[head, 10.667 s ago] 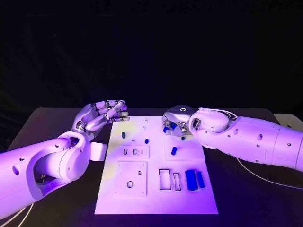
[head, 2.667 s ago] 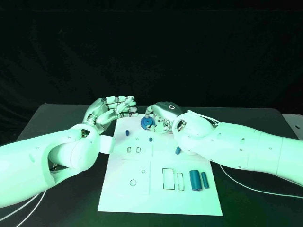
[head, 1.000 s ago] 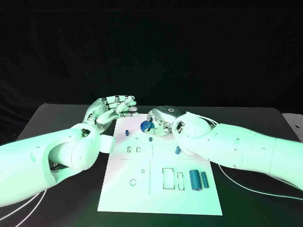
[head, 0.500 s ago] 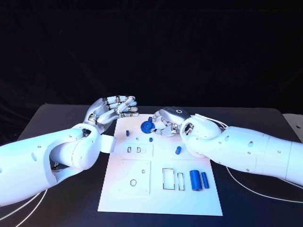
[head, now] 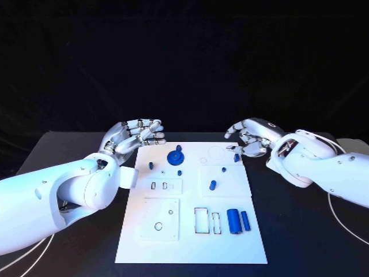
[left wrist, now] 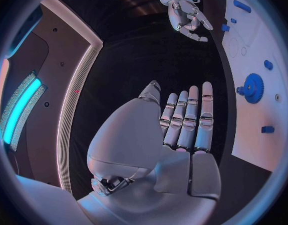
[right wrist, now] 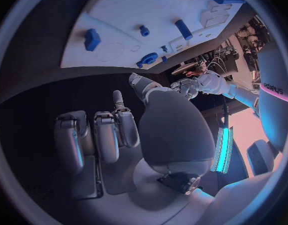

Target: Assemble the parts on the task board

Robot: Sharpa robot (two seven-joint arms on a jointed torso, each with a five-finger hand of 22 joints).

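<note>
Both silver hands hover empty at the far end of the white task board.
The right hand (head: pixel 252 137), fingers loosely curled and apart, holds nothing; the left hand (head: pixel 135 135) is likewise open. The round blue gear (head: pixel 175 156) sits on the task board (head: pixel 193 231) on the black counter (head: pixel 301 231). Risk: if not fully seated, a careless reach toward the small blue pegs (head: pixel 212 184) could knock it loose.

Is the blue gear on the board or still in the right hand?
On the board. The blue gear sits on the task board near its far edge; the right hand is off to the side, holding nothing.
</note>
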